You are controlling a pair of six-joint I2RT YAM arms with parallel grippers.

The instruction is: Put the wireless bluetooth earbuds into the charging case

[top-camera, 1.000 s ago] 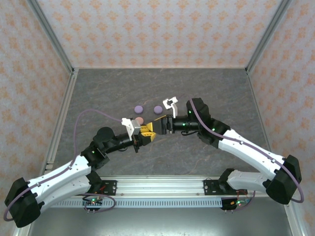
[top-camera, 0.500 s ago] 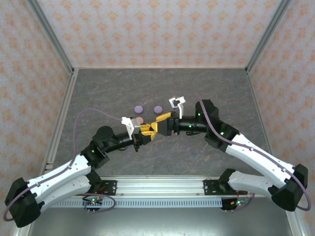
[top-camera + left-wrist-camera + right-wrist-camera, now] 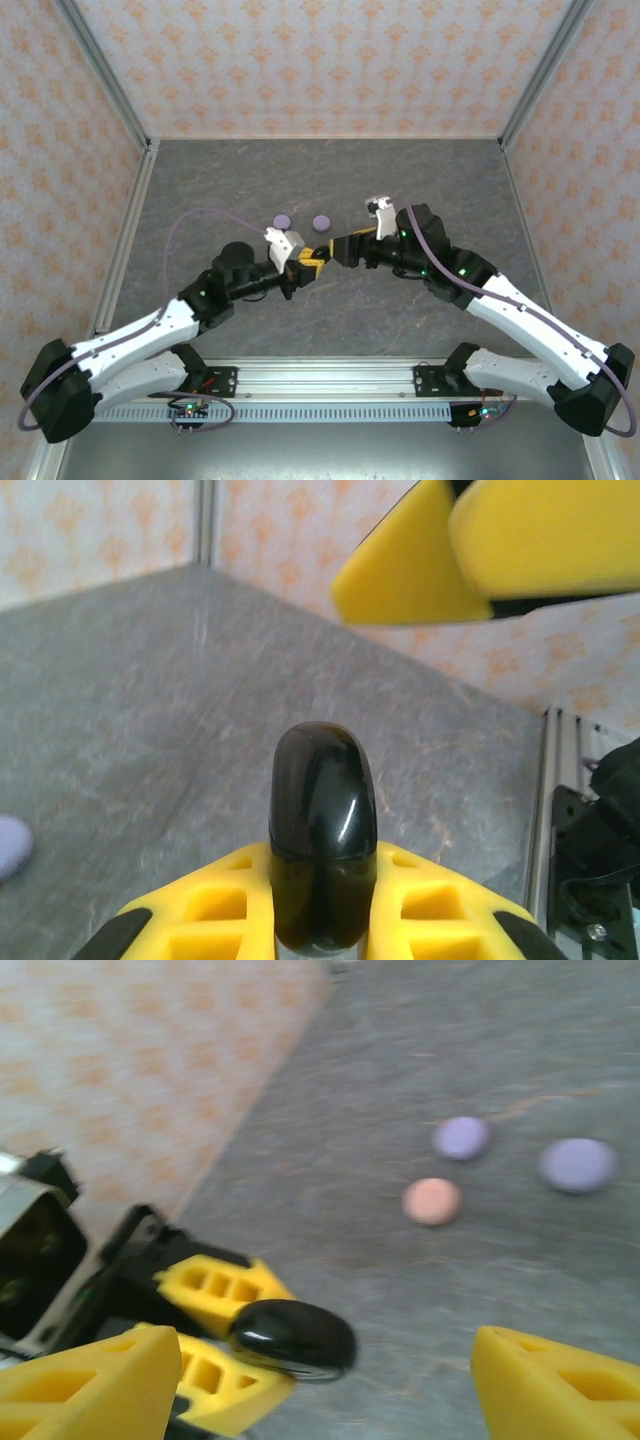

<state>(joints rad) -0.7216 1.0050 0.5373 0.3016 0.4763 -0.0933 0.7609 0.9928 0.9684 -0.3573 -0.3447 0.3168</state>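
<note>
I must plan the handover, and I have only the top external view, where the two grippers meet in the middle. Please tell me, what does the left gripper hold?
Observer: The left gripper is shut on a black glossy case, which sticks out beyond its fingertips.
Operator: Has the right gripper taken it?
Observer: No. It is open, its fingers spread wide and drawn back from the case, with no contact that I can see.
Operator: Is anything on the table besides the two lilac discs?
Observer: Yes, a pink round case lies close to them.
</note>
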